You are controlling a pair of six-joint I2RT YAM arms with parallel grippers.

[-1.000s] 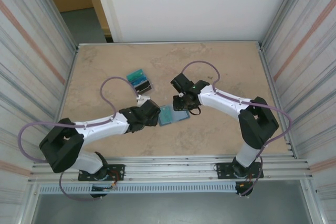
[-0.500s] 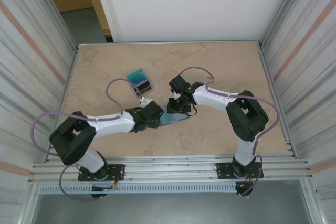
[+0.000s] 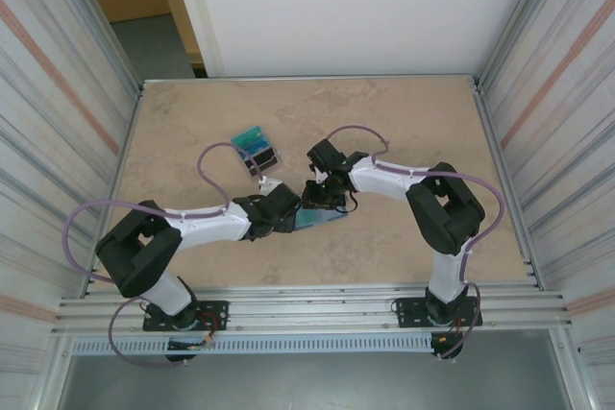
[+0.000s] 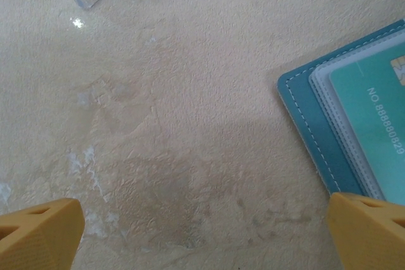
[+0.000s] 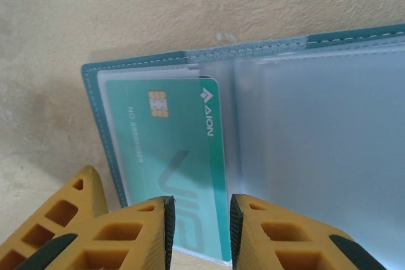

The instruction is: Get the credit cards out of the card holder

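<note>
The card holder point(image 5: 304, 112) lies open on the table point(image 4: 158, 124), a teal credit card point(image 5: 180, 156) in one clear pocket. The right gripper point(image 5: 199, 232) sits over that card's end, jaws narrowly parted (pinching or not, I cannot tell). The left gripper point(image 4: 202, 235) gapes wide and empty beside the holder's corner.

Item 1, my reference: the card holder point(image 3: 322, 217), lying opened flat on the table point(image 3: 413, 122), near its middle. Item 2: one credit card point(image 5: 183, 156), in a pocket of the holder's panel nearest the left gripper point(image 3: 286, 210). Item 3: clear plastic pack, behind and left of the holder, well apart. Item 4: left gripper, just beside the holder's left edge. Item 5: right gripper point(image 3: 320, 197), over the holder's far edge; from its wrist I see the pocketed card's end between its fingertips.
</note>
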